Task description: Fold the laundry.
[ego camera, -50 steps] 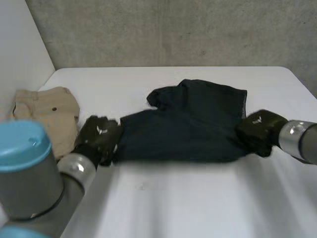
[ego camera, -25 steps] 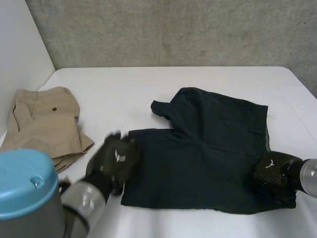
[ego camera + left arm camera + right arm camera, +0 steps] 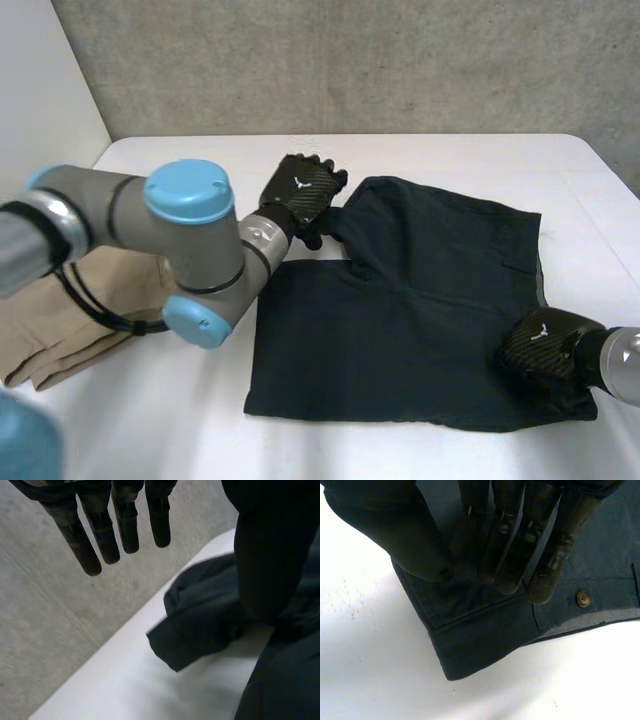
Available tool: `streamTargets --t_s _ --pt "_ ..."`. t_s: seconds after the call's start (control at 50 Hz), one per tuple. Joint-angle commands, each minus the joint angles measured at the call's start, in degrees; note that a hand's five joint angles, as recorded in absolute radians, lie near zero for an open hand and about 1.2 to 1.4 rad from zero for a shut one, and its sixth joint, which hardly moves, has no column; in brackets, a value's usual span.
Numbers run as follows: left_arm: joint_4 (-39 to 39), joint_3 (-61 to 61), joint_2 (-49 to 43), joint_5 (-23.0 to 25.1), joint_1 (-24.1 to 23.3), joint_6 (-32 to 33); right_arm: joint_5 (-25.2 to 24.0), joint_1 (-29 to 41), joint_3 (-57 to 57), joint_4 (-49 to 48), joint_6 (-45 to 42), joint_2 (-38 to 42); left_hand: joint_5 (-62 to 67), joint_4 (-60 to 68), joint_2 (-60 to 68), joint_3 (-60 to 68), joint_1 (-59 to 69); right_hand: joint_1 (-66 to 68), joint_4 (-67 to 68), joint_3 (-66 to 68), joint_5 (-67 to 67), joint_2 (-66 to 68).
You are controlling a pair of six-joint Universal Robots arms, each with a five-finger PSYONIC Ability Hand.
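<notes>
Two hands at one pair of dark shorts [image 3: 420, 300], spread on the white table [image 3: 480, 160], right of khaki shorts [image 3: 60, 340]. Likely soft, light, limp; firmest hold probably at waistband [image 3: 470, 645] and hems. Left hand [image 3: 300, 190] above far-left leg end, fingers [image 3: 102, 535] straight, apart, empty. Right hand [image 3: 540, 345] on near-right waistband corner, fingers [image 3: 512, 555] curled, closed on the cloth.

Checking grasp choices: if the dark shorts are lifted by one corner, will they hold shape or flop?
Probably flop: one leg lies bunched and folded over near the left hand. The waistband under the right hand looks thicker and stitched, so likely somewhat stiffer. Rolling seems unlikely; the dark shorts lie flat on the table.
</notes>
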Motion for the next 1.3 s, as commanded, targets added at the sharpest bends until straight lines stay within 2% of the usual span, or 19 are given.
streamTargets --t_s 0.02,0.14,0.22,0.28,0.32,0.38,0.48,0.56,0.7,0.82,0.92,0.94,0.98,1.04,1.16,1.3 --pt "-4.7 16.5 -13.7 0.0 0.3 0.1 -0.2 0.2 0.0 -1.4 1.2 0.1 8.9 9.5 9.3 9.3 11.0 23.0 11.8 12.4 12.8 12.7" --pt "-6.6 23.0 -19.3 0.0 0.4 0.4 -0.1 0.2 0.3 -1.9 1.3 0.1 14.1 14.7 14.6 14.5 16.3 23.0 11.8 12.4 12.8 12.7" --pt "-8.7 26.7 -22.2 0.0 0.6 0.3 -0.2 0.1 0.4 -2.0 1.3 0.2 24.0 24.6 24.5 24.4 26.2 23.0 11.8 12.4 12.8 12.7" --pt "-9.9 29.2 -23.4 -0.8 0.7 0.1 -0.2 0.1 0.4 -2.2 1.3 0.3 48.0 48.6 48.5 48.4 50.2 23.0 11.8 12.4 12.8 12.7" --pt "-10.3 29.8 -23.5 -2.1 0.7 0.2 -0.2 0.1 0.4 -2.4 1.3 0.4 56.6 57.2 57.1 57.0 58.8 23.0 11.8 12.4 12.8 12.7" --pt "-10.3 30.2 -23.3 -4.5 0.7 0.4 -0.2 0.1 0.4 -2.7 1.3 0.5 56.6 57.2 57.1 57.0 58.8 23.0 11.8 12.4 12.8 12.7" --pt "-10.0 29.8 -22.9 -12.3 1.1 0.6 -0.2 0.1 0.4 -2.7 1.3 0.6 56.6 57.2 57.1 57.0 58.8 23.0 11.8 12.4 12.8 12.7" --pt "-10.3 29.1 -22.8 -15.3 1.9 0.7 -0.2 0.0 0.4 -2.7 1.3 0.6 56.6 57.2 57.1 57.0 58.8 23.0 11.8 12.4 12.8 12.7" --pt "-10.8 23.0 -18.5 -15.9 2.3 0.8 -0.1 -0.2 0.2 -3.0 1.3 0.6 56.6 57.2 57.1 57.0 58.8 23.0 11.8 12.4 12.8 12.7" --pt "-7.5 16.8 -13.0 -15.8 1.7 0.9 -0.1 -0.1 0.3 -3.0 1.3 0.6 56.6 57.2 57.1 57.0 58.8 23.0 11.8 12.4 12.8 12.7" --pt "-5.9 15.2 -12.3 -15.8 1.2 1.3 -0.1 -0.1 0.3 -3.1 1.4 0.6 56.6 57.2 57.1 57.0 58.8 23.0 11.8 12.4 12.8 12.7" --pt "-6.0 15.2 -12.5 -15.7 1.1 1.9 -0.1 0.0 0.3 -3.2 1.4 0.6 38.5 39.1 39.0 38.9 40.7 23.0 11.8 12.4 12.8 12.7" --pt "-6.0 15.1 -13.1 -15.7 1.1 2.8 -0.2 0.0 0.2 -3.3 1.7 0.5 14.0 14.7 14.5 14.5 16.2 23.0 11.8 12.4 12.8 12.7" --pt "-6.2 15.0 -13.9 -15.8 0.8 5.0 -0.2 0.0 -0.1 -4.3 2.9 0.5 -1.5 -0.9 -1.0 -1.1 0.6 23.0 11.8 12.4 12.8 12.7" --pt "-6.3 13.2 -12.9 -15.3 -0.1 5.5 -0.2 0.0 -0.9 -7.0 5.5 0.5 -4.6 -4.0 -4.1 -4.2 -2.4 23.0 11.8 12.4 12.8 12.7" --pt "-3.1 2.3 -4.0 -13.3 0.3 4.6 -0.1 0.2 -0.9 -8.6 6.7 0.5 -2.6 -1.9 -2.1 -2.2 -0.4 23.0 11.8 12.4 12.8 12.7"
